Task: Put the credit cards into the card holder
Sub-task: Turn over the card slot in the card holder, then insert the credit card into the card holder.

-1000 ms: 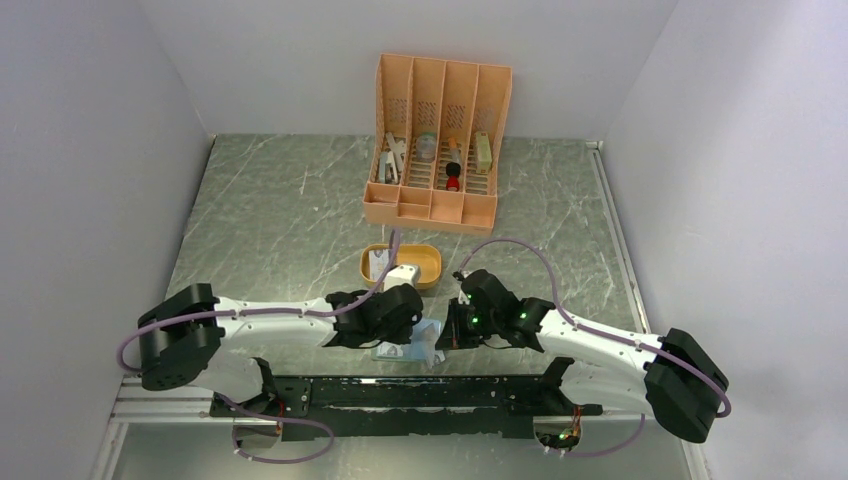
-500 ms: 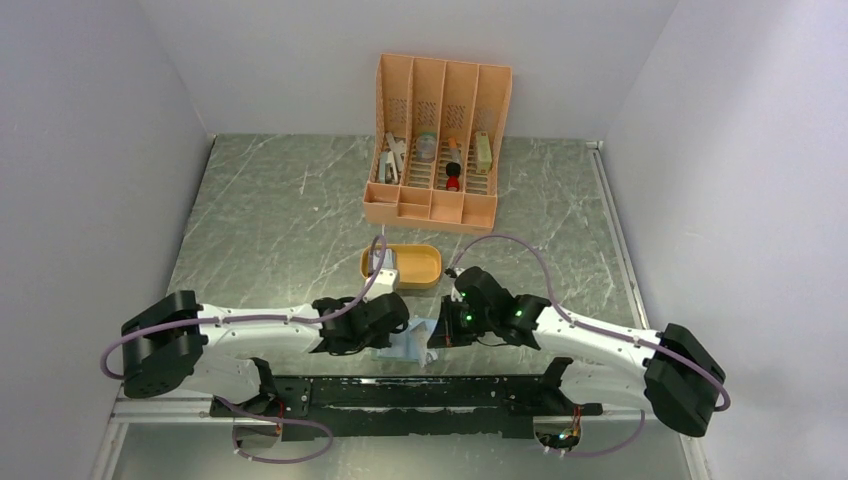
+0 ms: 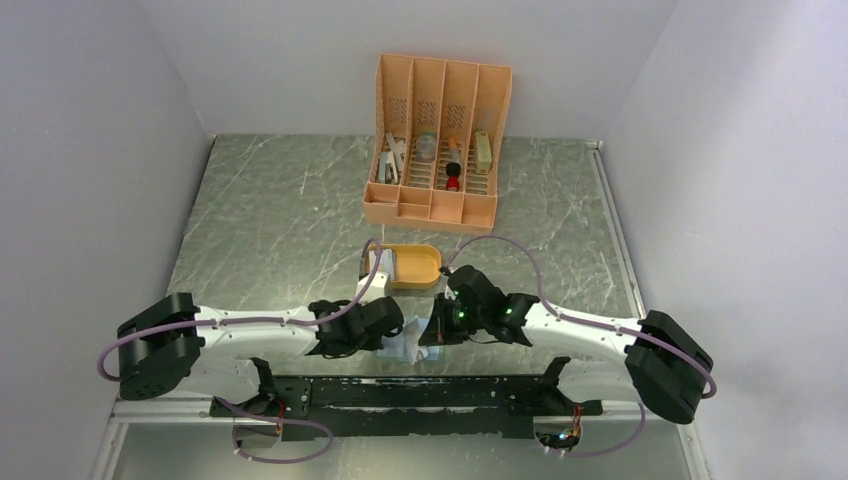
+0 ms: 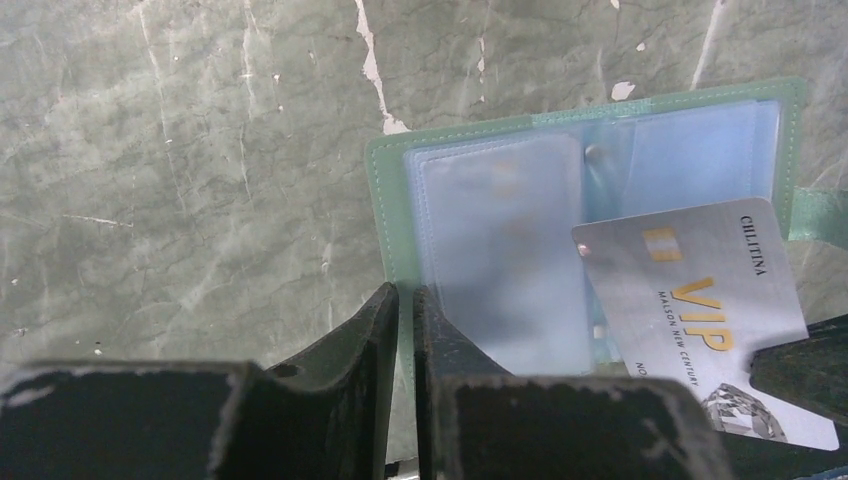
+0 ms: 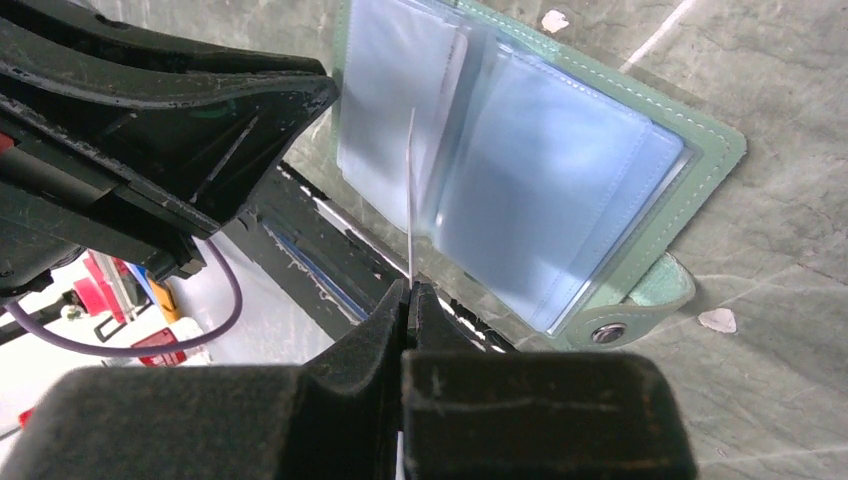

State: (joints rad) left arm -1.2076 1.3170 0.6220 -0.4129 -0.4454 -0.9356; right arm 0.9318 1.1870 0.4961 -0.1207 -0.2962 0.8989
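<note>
The right gripper (image 5: 408,295) is clamped, fingers pressed together, on a silver card (image 4: 700,310), which stands straight out ahead of its fingertips, edge-on to its own camera. The card's far edge reaches over the clear pockets (image 4: 500,240) of the card holder (image 5: 560,170), which lies open on the table (image 4: 180,180) just beyond those fingertips. The left gripper (image 4: 405,320) has its fingers nearly together. The holder's green left edge runs into the narrow gap between them, so it seems to be pinching that edge to keep the holder open and in place.

The main risk, I think, is that the card goes between two pocket leaves instead of into a pocket mouth. It looks lined up near the fold. Held only by one end, the card could also swing or bend if its leading edge catches on plastic. A push from the right could drag the holder out of the left fingers, and the holder sits close to the table's near edge.

No pocket opening can be made out, because the clear sheets blur together. Faint smudges in the pocket ahead of the left fingers may be another card, but I cannot tell. From above, both arms cover most of the holder. Something pale lies in the tray (image 3: 425,262), too small to identify.
</note>
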